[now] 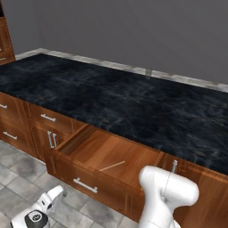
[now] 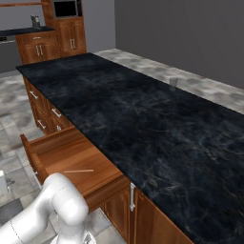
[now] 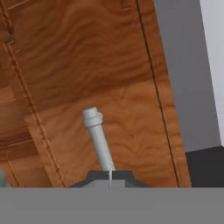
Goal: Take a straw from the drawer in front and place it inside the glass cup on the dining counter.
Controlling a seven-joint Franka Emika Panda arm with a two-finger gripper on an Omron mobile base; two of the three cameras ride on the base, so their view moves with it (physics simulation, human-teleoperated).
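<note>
Now, scene: sim kitchen, long island w/ black veined stone top on reddish wood base.
Drawer [image 1: 107,153]: pulled out from the island front, wide + shallow, silver bar handle [image 1: 85,185] horizontal on its front panel. Also seen in right base view [image 2: 71,159], open toward the tiled floor.
Straw [image 1: 112,166]: lying flat on the drawer bottom, thin pale stick, slightly angled, apart from the drawer walls. Right base view shows it [image 2: 78,170] near the front half of the drawer, alone on the wood.
Tabletop [image 1: 133,107]: dining counter, dark stone, runs across both base views.
Glass cup [image 2: 173,82]: small, clear, greyish; stands upright at the far edge of the tabletop, well apart from the drawer.
Claw [image 3: 110,175]: clenched, dark tips pressed together at the bottom of hand view, w/ nothing seen between them. Just above the tips a silver handle [image 3: 97,135] on a wood panel; contact w/ it can't be told.
Arm: white upper link rises at lower right in left base view, lower left in right base view, in front of the drawer.
Other cabinets: smaller drawers + doors w/ silver handles [image 1: 48,118] left of the open drawer; vertical handle [image 2: 132,196] on the door right of it.
Background: grey wall, tall wood cabinet [image 2: 66,35] at far left in right base view.
</note>
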